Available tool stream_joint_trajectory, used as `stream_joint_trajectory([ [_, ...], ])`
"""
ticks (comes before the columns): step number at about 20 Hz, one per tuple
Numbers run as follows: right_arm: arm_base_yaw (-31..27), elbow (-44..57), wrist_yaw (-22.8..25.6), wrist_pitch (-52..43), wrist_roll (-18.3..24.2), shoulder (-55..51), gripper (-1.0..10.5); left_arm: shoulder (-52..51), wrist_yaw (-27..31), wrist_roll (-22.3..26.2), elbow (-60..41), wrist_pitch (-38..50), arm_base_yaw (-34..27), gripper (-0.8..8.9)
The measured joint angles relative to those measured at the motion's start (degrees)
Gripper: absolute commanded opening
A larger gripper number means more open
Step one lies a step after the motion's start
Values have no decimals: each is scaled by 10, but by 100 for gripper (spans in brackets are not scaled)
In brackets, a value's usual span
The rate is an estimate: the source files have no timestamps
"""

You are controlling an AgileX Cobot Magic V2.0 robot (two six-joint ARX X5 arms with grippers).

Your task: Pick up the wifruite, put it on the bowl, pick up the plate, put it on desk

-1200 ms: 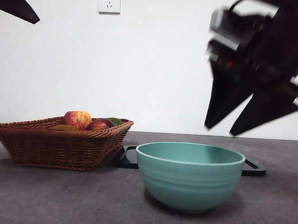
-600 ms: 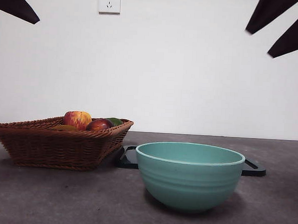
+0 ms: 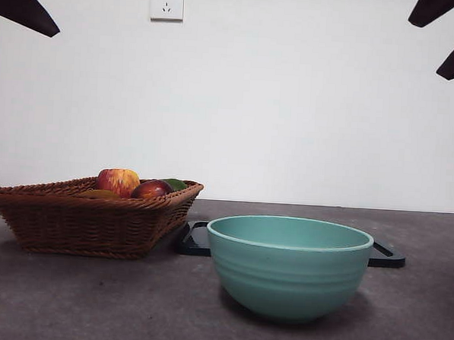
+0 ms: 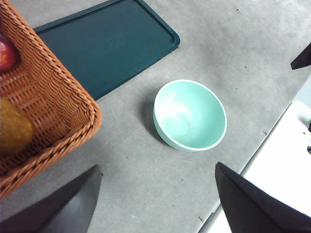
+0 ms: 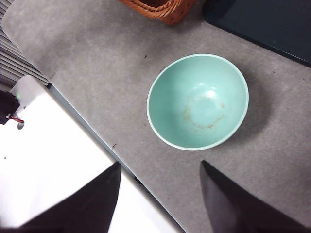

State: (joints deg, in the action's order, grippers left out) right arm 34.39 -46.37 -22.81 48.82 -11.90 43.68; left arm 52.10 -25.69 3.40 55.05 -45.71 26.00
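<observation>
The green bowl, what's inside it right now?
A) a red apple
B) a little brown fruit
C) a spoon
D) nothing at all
D: both wrist views look down into the bowl and show only its bare glazed inside, while the golden-brown fruit lies in the wicker basket.

Bowl [image 3: 288,267] at front on desk [image 3: 91,300]; tray [image 4: 107,43] behind it; basket [image 3: 87,220] left, holding apple [image 3: 118,181] and wifruite [image 4: 12,127].
</observation>
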Motion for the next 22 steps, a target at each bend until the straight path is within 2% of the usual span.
stream_joint_trajectory([
  [5,0,0,0,0,1,0,258,0,0,0,0,0,0,366],
  [6,0,0,0,0,1,0,251,0,0,0,0,0,0,317],
  [9,0,0,0,0,1,0,3,0,0,1,0,0,0,0],
  [22,0,0,3,-2,1,0,6,0,0,1,0,0,0,9],
])
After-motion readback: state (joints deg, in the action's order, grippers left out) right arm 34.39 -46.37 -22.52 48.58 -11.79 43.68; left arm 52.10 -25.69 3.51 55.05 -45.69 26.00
